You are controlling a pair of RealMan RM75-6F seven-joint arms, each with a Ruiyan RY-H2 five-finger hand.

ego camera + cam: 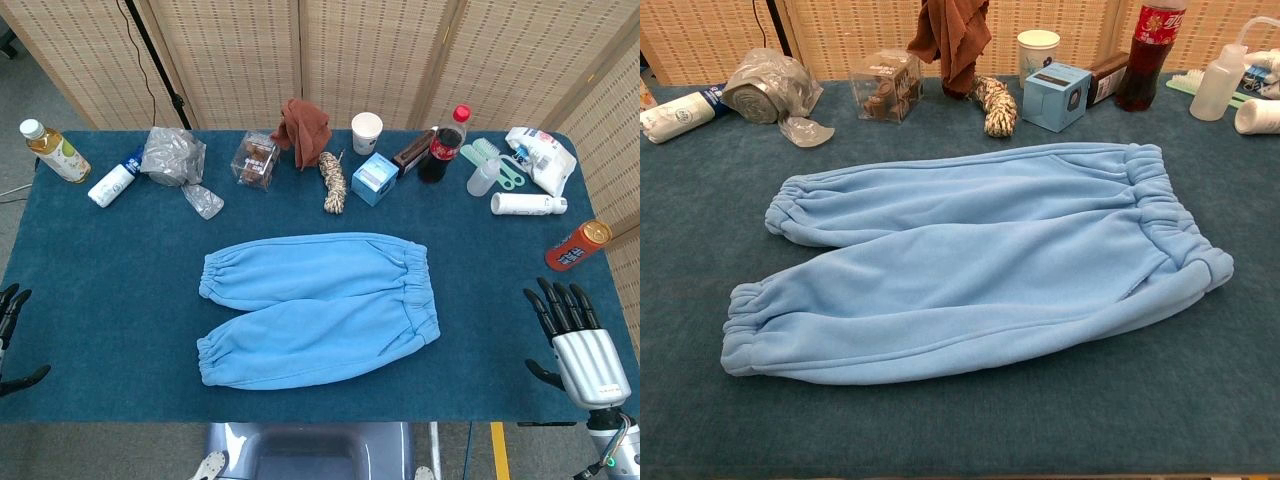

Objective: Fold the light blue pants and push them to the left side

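The light blue pants (315, 305) (970, 265) lie spread flat in the middle of the blue table, waistband to the right and both leg cuffs to the left. My right hand (572, 340) hovers at the table's right front corner, fingers straight and apart, holding nothing, well clear of the waistband. My left hand (10, 335) shows only as dark fingertips at the left edge of the head view, spread and empty, far from the cuffs. Neither hand appears in the chest view.
Along the back edge stand a tea bottle (55, 151), a white bottle (112, 184), crumpled plastic (172, 156), a clear box (255, 160), a brown cloth (303, 130), rope (333, 181), a blue box (375, 179), a paper cup (366, 132) and a cola bottle (443, 145). An orange can (577, 245) stands right.
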